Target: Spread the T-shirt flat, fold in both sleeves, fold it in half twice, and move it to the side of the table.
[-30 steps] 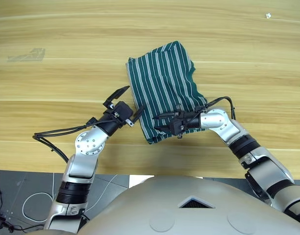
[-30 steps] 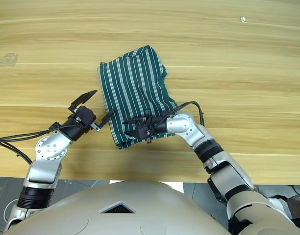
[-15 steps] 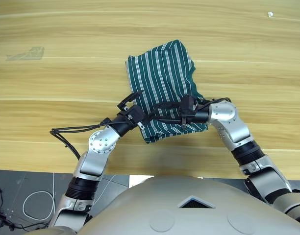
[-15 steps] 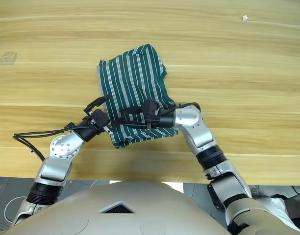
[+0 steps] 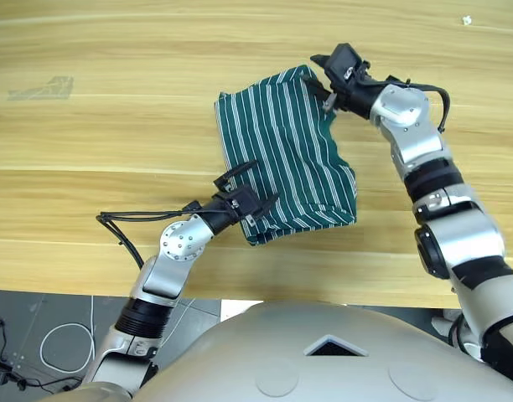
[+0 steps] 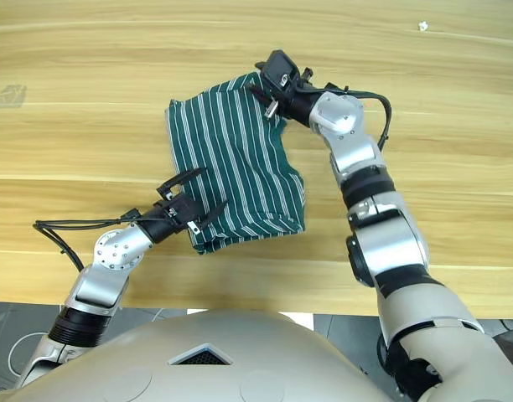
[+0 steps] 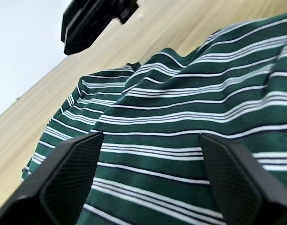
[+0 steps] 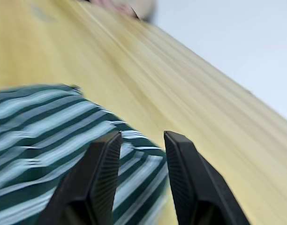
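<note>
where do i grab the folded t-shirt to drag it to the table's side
Grip the T-shirt at its near corner, coming low from the robot's left, where the folded layers stack into a thick edge lying flat; the left gripper is open there.

The T-shirt (image 5: 286,155) lies on the table (image 5: 114,50), near its middle. The left gripper (image 5: 266,181) is at the shirt's near left edge, with its spread fingers over the cloth. The right gripper (image 5: 313,71) is at the shirt's far right corner. A scrap (image 5: 467,19) lies well apart, far right. A mark (image 5: 43,88) lies well to the shirt's left.
</note>
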Available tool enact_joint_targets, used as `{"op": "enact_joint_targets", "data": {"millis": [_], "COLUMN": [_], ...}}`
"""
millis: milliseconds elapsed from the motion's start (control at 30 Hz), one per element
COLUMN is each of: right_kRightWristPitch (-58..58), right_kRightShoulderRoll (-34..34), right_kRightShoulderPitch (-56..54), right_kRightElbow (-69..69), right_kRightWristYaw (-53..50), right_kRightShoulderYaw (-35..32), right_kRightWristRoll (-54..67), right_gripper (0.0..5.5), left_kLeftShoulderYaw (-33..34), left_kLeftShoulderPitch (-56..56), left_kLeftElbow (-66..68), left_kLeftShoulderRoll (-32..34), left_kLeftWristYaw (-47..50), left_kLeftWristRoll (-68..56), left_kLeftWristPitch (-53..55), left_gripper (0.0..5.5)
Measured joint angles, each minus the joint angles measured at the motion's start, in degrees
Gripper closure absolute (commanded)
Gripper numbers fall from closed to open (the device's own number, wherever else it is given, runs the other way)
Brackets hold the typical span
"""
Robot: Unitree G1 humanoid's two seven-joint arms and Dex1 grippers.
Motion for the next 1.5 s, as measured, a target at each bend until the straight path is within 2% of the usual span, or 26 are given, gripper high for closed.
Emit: {"op": "enact_joint_targets", "data": {"millis": [100,233,467,567,700,933,1033,1133,1333,1500], "right_kRightWristPitch": [-2.1,-2.2,-1.7,-0.9,0.0,-0.9,-2.8,-7.5,-14.2,-14.5], "right_kRightShoulderRoll": [2.1,3.7,3.3,1.0,-3.1,-3.5,-3.4,-1.2,-0.1,-2.9], "right_kRightShoulderPitch": [-4.7,-5.0,-4.0,-3.8,-2.9,-0.8,0.5,2.9,4.8,13.4], "right_kRightElbow": [10.3,17.0,18.6,18.9,19.5,18.9,18.4,16.6,3.4,-10.1], "right_kRightWristYaw": [-6.8,-11.2,-14.4,-16.9,-18.0,-18.8,-17.2,-10.7,-1.7,1.7], "right_kRightShoulderYaw": [2.2,4.5,5.5,6.0,4.3,2.2,-0.4,-6.1,-11.6,-15.1], "right_kRightWristRoll": [-6.6,-12.8,-17.9,-19.9,-20.4,-20.3,-17.9,-11.3,-2.7,2.9], "right_gripper": [3.83,3.83,3.83,3.83,3.83,3.83,3.83,3.83,3.83,3.83], "left_kLeftShoulderYaw": [-0.9,-1.5,-1.7,-1.1,0.4,1.0,1.0,0.8,-1.3,-2.4], "left_kLeftShoulderPitch": [-0.1,-0.1,2.3,4.4,7.6,8.7,8.7,8.2,7.1,8.8], "left_kLeftElbow": [0.1,0.2,-0.7,-1.3,-1.9,-1.8,-1.5,-1.1,-1.5,-6.4], "left_kLeftShoulderRoll": [0.3,0.6,3.1,4.6,5.7,5.9,5.9,5.7,3.6,4.0], "left_kLeftWristYaw": [-0.7,-1.0,-1.2,-1.2,-0.7,-0.4,-0.4,-0.4,0.2,-0.2], "left_kLeftWristRoll": [0.3,0.4,1.0,0.9,-0.2,-0.3,-0.3,-0.3,0.5,2.2], "left_kLeftWristPitch": [-0.2,-0.7,-1.3,-2.4,-3.5,-4.0,-4.0,-4.4,-3.4,-1.9], "left_gripper": [1.72,1.72,1.72,1.72,1.72,1.72,1.72,1.72,1.72,1.72]}}
